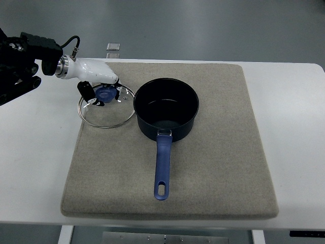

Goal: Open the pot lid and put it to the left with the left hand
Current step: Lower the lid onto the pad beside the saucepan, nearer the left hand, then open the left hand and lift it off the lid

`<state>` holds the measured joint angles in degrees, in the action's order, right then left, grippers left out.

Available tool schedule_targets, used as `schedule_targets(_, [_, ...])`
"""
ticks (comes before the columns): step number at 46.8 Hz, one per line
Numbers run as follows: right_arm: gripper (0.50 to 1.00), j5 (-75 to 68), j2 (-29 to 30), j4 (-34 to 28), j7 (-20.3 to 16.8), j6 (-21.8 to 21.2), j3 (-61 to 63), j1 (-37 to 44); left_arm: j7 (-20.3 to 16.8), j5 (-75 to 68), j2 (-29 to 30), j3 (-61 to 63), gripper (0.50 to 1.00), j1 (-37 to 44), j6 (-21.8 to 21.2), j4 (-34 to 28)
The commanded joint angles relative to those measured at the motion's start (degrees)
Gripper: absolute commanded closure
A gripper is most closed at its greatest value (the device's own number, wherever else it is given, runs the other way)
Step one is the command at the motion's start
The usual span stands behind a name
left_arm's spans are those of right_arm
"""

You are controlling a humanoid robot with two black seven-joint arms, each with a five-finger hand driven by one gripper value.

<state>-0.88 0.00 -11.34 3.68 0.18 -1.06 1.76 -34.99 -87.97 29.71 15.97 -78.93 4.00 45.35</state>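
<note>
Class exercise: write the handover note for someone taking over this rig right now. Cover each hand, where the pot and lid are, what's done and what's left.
Left hand: fingers closed on the lid's blue knob.
Right hand: not in view.
Glass lid: off the pot, on the grey mat, just left of the pot.
Pot: open, on the mat, blue handle pointing toward the bottom of the top view.
Done: lid removed, moved left.
Left: release knob, withdraw hand.
</note>
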Motion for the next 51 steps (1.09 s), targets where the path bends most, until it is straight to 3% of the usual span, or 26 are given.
schedule_targets(1, [0.583, 0.00, 0.00, 0.00, 0.01, 0.00, 0.00, 0.00, -0.01, 0.08, 0.18, -0.06, 0.754, 0.00, -0.83, 0.08])
schedule_targets(5, [0.583, 0.00, 0.00, 0.00, 0.01, 0.00, 0.00, 0.00, -0.01, 0.08, 0.26, 0.20, 0.720, 0.44, -2.42, 0.52])
schedule_targets(8, [0.583, 0.00, 0.00, 0.00, 0.01, 0.00, 0.00, 0.00, -0.01, 0.08, 0.53, 0.11, 0.654, 0.70, -2.95, 0.96])
schedule_targets(15, [0.583, 0.00, 0.00, 0.00, 0.01, 0.00, 0.00, 0.00, -0.01, -0.01, 1.49, 0.20, 0.624, 0.70, -2.95, 2.72])
schedule_targets(32, [0.583, 0.00, 0.00, 0.00, 0.01, 0.00, 0.00, 0.00, -0.01, -0.01, 5.97, -1.02, 0.581, -1.67, -2.77, 8.00])
schedule_targets(42, [0.583, 0.00, 0.00, 0.00, 0.01, 0.00, 0.00, 0.00, -0.01, 1.04, 7.56, -10.51, 0.579, -2.02, -2.86, 7.91])
schedule_targets(51, [0.583, 0.00, 0.00, 0.00, 0.01, 0.00, 0.00, 0.00, -0.01, 15.96, 5.89, -23.87, 0.574, 0.35, -5.58, 2.03])
